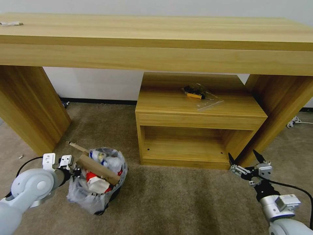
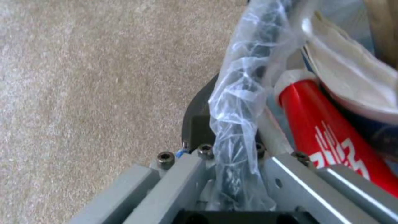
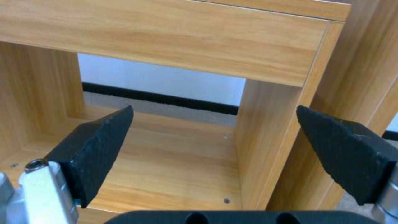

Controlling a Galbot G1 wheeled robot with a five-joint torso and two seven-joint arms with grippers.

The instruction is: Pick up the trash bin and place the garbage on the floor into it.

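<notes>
The trash bin (image 1: 103, 199), black with a crinkly clear liner, stands tilted on the beige carpet floor (image 1: 182, 199) at the lower left. It is stuffed with garbage: a cardboard piece (image 1: 97, 169), a wooden stick (image 1: 76, 146), plastic bottles (image 1: 99, 156), a white slipper (image 1: 97, 185) and red items. My left gripper (image 1: 74, 172) is shut on the bin's near-left rim. In the left wrist view the liner (image 2: 238, 102) is pinched at the gripper (image 2: 232, 146), beside a red can (image 2: 331, 133) and the slipper (image 2: 352, 77). My right gripper (image 1: 244, 159) hangs open at the lower right.
A long wooden desk (image 1: 156, 36) spans the back. Beneath it stands a small open cabinet (image 1: 199, 130), with a yellow-handled tool in clear plastic (image 1: 195, 92) on top. The right gripper (image 3: 215, 133) faces the cabinet's lower shelf (image 3: 166, 168). A white cable (image 1: 295, 122) lies far right.
</notes>
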